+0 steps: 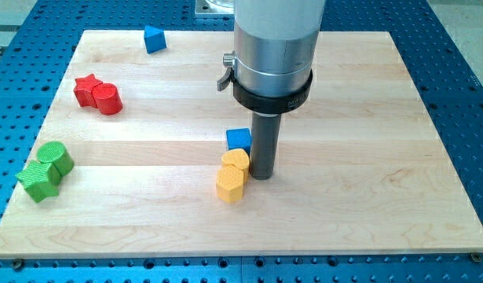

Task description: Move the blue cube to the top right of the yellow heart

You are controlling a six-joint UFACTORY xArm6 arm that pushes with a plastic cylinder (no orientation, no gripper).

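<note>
The blue cube (239,139) sits near the board's middle, touching the top edge of the yellow heart (236,160). A yellow hexagonal block (231,183) lies just below the heart, touching it. My tip (262,176) rests on the board right of the yellow heart, close beside it, and below-right of the blue cube. The rod hides part of the cube's right side.
A blue triangular block (154,38) is at the view's top left. A red star (86,88) and a red cylinder (107,98) sit together at the left. A green cylinder (56,158) and a green star (37,179) lie at the lower left. The wooden board (367,157) ends at a blue perforated table.
</note>
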